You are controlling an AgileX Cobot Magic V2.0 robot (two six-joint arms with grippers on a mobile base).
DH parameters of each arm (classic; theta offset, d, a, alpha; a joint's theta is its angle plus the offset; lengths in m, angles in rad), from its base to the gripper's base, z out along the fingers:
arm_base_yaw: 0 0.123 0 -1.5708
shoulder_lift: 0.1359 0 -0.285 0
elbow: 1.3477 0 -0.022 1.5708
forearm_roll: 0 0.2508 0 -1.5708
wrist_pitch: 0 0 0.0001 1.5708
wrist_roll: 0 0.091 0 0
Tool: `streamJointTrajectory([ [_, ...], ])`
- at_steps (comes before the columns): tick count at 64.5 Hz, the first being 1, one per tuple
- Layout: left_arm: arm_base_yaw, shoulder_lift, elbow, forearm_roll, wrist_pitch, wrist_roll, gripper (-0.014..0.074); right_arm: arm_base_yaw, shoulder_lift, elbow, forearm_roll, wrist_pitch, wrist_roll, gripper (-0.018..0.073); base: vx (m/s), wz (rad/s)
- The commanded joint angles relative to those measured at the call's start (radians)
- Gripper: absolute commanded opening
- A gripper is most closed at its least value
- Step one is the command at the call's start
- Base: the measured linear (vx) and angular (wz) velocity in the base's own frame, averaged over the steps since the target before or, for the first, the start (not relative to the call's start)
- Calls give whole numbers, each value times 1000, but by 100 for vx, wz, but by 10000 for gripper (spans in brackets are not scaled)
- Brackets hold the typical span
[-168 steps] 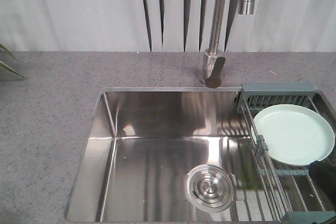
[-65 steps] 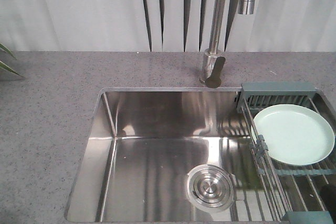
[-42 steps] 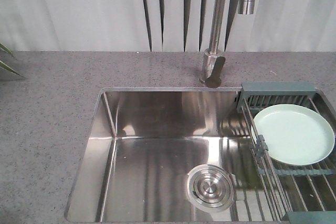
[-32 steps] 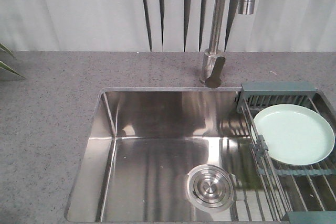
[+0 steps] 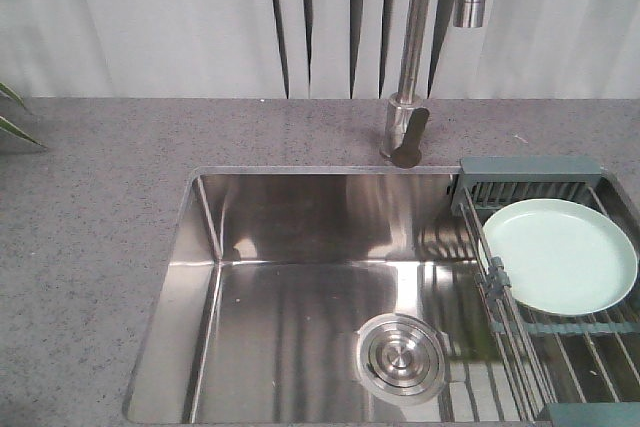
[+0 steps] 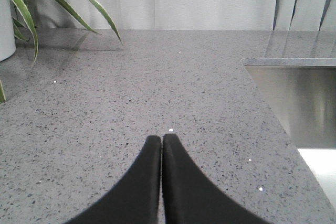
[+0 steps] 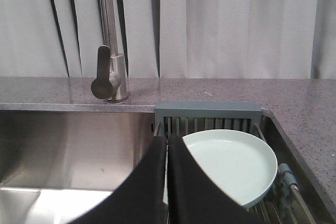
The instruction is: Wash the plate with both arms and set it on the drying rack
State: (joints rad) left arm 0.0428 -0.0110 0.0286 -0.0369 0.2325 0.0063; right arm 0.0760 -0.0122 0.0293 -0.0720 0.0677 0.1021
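The grey speckled counter [image 5: 100,247] was the biggest thing in view, wrapped around the steel sink [image 5: 300,297]. The left jaws [image 6: 161,142] hung low over bare counter, pressed together with nothing between them; the sink's edge lay ahead of them and to their right, and a leafy plant [image 6: 31,3] stood well off to their far left. The right jaws [image 7: 167,145] were likewise pressed together and empty, poised over the sink. The faucet [image 7: 107,40] rose beyond them to their left.

The drying rack [image 5: 560,367], steel wires with grey-blue end pieces, spanned the sink's right end, just ahead of the right jaws and to their right. The plate [image 5: 560,255], pale mint green, lay flat on the rack wires, apart from both jaws, with the rack's slotted end piece [image 7: 208,109] just behind it.

With the plate resting on the rack and neither pair of jaws holding anything, the task looked complete or very nearly so. Whether the plate was actually wet or washed could not be told. Nothing seemed left beyond the arms clearing away.
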Motion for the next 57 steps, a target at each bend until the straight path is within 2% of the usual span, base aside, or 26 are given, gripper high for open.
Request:
streamJointTrajectory([
  [1,1,-15,-28,-3,-76,-6,-7,1,-4,2,-3,-80,2,-1,0,0],
  [57,1,-15,-28,-3,-76,-6,-7,1,-4,2,-3,-78,2,-1,0,0],
])
